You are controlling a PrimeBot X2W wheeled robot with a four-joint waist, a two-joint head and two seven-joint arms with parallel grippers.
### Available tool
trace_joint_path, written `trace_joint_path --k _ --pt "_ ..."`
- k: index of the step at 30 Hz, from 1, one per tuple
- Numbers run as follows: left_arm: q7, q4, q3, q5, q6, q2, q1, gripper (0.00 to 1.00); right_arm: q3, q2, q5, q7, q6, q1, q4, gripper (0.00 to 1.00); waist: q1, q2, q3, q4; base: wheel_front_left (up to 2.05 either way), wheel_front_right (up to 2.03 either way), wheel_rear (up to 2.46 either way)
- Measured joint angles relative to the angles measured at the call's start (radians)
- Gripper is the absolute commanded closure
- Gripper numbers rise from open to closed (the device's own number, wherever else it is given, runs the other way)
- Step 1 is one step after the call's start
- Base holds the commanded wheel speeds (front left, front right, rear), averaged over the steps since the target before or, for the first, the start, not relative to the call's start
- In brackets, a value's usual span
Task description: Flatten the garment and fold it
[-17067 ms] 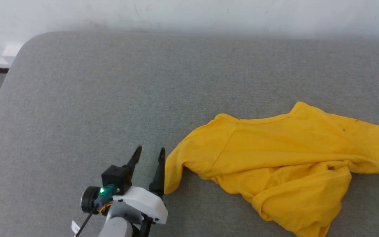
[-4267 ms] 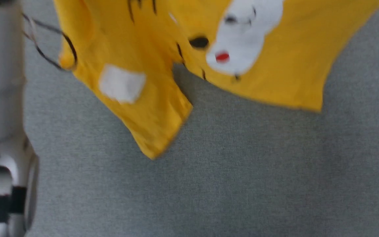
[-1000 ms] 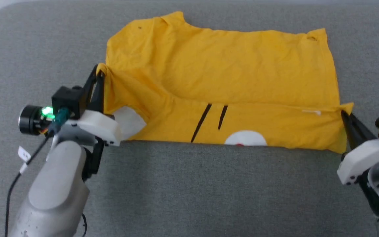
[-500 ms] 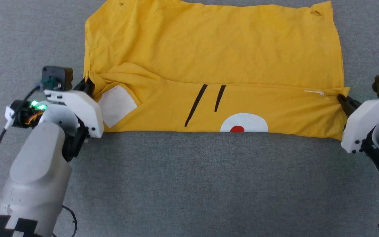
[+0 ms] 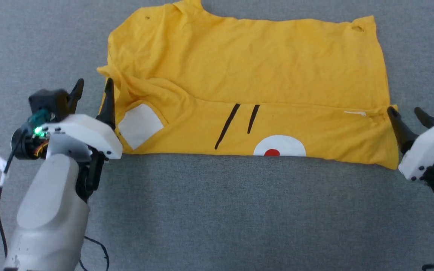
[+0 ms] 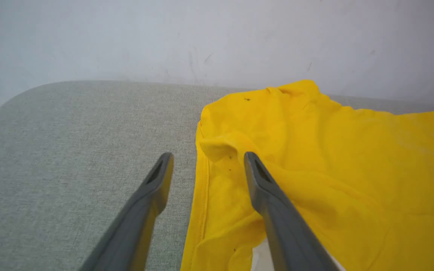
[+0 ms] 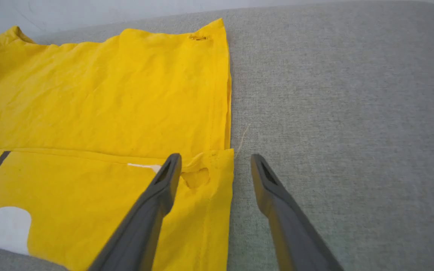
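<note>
Head view is showing the yellow T-shirt (image 5: 247, 71) lying spread across the middle of the grey fabric-covered surface (image 5: 217, 210). Its plain side is facing up over the far part, while the near band is turned over so that the print is showing along the near edge: a white patch (image 5: 140, 125) towards the left, two black stripes (image 5: 239, 122) near the middle, and a white half-round (image 5: 288, 145) with a red dot (image 5: 272, 152) at the fold line. The cloth is lying mostly flat, with a bunched ridge puckering up at its left side and a small hole (image 5: 358, 28) showing at the far right corner. The left end effector (image 5: 95, 82) is standing wide open at the shirt's left edge, holding nothing; in the left wrist view one finger is hovering over yellow cloth and the other over bare surface, the seamed edge running between them. The right end effector (image 5: 404, 111) is likewise gaping open and empty at the shirt's right edge, its inner finger over the folded corner beside a small tear (image 7: 196, 177), its outer finger over grey surface. A pale wall (image 6: 217, 37) is rising behind the surface's far edge.
</note>
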Motion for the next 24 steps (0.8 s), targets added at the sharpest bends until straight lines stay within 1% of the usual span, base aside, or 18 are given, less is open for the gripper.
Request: trace_joint_path --k 2,4,7,11,13,16,19,21,24 --pt "-0.075 -0.025 0.017 0.001 0.021 -0.008 0.039 0.00 -0.021 0.021 -0.005 -0.080 0.000 0.037 -0.037 0.00 -0.0001 0.0000 -0.019 0.003 0.00 0.00 0.00" --pt "-0.115 -0.053 0.031 0.002 0.043 -0.013 0.089 0.00 -0.043 0.044 -0.022 -0.169 0.000 0.078 -0.070 0.00 -0.0001 0.0000 -0.039 0.006 0.00 0.00 0.00" --pt "-0.141 -0.110 0.059 -0.002 0.070 -0.034 0.169 0.00 -0.072 0.085 -0.040 -0.284 0.000 0.141 -0.105 0.00 -0.0002 0.0000 -0.067 0.008 0.00 0.00 0.00" --pt "-0.144 -0.150 0.087 -0.010 0.105 -0.038 0.261 0.00 -0.067 0.122 -0.059 -0.416 0.000 0.215 -0.147 0.00 -0.0004 0.0000 -0.094 -0.002 0.00 0.00 0.00" --pt "-0.117 -0.150 0.093 -0.023 0.120 -0.039 0.289 0.00 -0.052 0.127 -0.075 -0.476 0.000 0.237 -0.163 0.00 -0.0002 0.0000 -0.098 -0.012 0.00 0.00 0.00" --pt "-0.046 -0.146 0.111 -0.060 0.137 -0.042 0.301 0.00 -0.029 0.137 -0.100 -0.549 0.000 0.266 -0.178 0.00 -0.0003 0.0000 -0.100 -0.029 0.00 0.00 0.00" --pt "0.040 -0.135 0.137 -0.100 0.175 -0.042 0.301 0.00 -0.016 0.145 -0.110 -0.612 0.000 0.283 -0.185 0.00 -0.0002 0.0000 -0.099 -0.047 0.00 0.00 0.00" --pt "0.100 -0.123 0.151 -0.116 0.208 -0.040 0.302 0.00 0.002 0.147 -0.115 -0.634 0.000 0.293 -0.185 0.00 -0.0002 0.0000 -0.098 -0.058 0.00 0.00 0.00" --pt "0.191 -0.111 0.158 -0.137 0.236 -0.028 0.301 0.00 0.033 0.151 -0.115 -0.639 0.000 0.303 -0.179 0.00 -0.0001 0.0000 -0.095 -0.076 0.00 0.00 0.00"
